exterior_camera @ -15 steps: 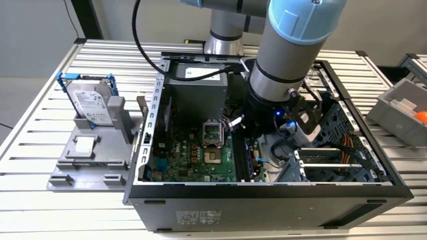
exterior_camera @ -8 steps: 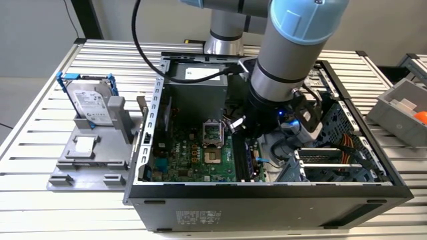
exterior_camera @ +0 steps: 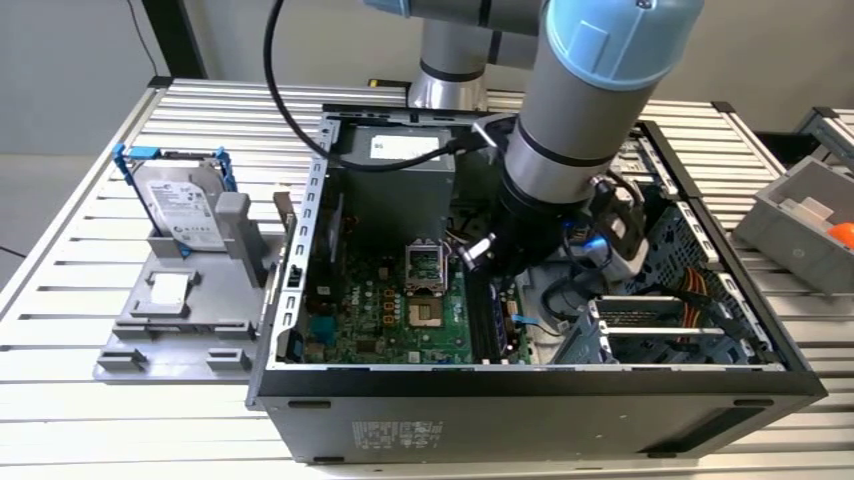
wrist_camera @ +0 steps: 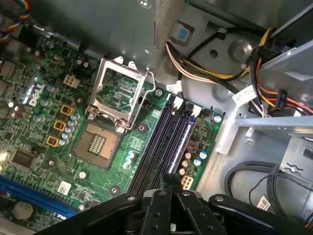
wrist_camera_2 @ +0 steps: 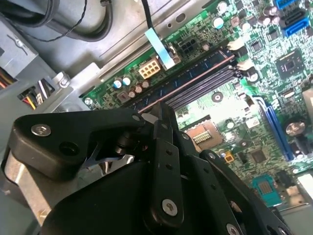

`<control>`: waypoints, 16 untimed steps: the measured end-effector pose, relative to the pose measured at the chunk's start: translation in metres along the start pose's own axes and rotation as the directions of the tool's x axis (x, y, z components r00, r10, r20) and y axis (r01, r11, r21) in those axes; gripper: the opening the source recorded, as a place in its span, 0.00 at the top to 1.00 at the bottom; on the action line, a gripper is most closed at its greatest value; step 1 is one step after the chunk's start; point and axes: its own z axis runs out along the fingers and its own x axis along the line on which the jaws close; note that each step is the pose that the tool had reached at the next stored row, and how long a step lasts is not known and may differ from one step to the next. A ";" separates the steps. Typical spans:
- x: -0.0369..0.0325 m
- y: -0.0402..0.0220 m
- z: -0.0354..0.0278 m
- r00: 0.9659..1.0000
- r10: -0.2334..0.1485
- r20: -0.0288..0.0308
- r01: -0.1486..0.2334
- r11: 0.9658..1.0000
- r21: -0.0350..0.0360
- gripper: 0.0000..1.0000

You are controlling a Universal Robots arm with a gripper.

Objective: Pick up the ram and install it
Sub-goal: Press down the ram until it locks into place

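A Universal Robots arm reaches into an open computer case [exterior_camera: 534, 400] on a slatted metal counter [exterior_camera: 80, 300], its gripper [wrist_camera_2: 157, 111] poised just above the motherboard's [wrist_camera: 49, 147] black memory slots [wrist_camera: 166, 142]. The fingers are pressed together; whether they pinch anything cannot be told. A blue ram [wrist_camera_2: 195, 66] stick sits in the slot nearest the board's edge, beyond the fingertips. Nearby are the open processor socket [wrist_camera: 120, 93] and bundled power cables [wrist_camera: 205, 63]. At the exterior view's left, a hard drive [exterior_camera: 180, 205] stands in a grey holder.
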 end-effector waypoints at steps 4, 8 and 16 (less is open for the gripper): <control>-0.0013 -0.0005 0.0000 0.999 -0.040 -0.002 0.040 0.999 -0.005 1.00; -0.0027 -0.0012 0.0000 0.997 -0.079 -0.002 0.079 0.997 -0.011 1.00; -0.0059 -0.0025 -0.0005 0.989 -0.149 0.001 0.149 0.988 -0.027 1.00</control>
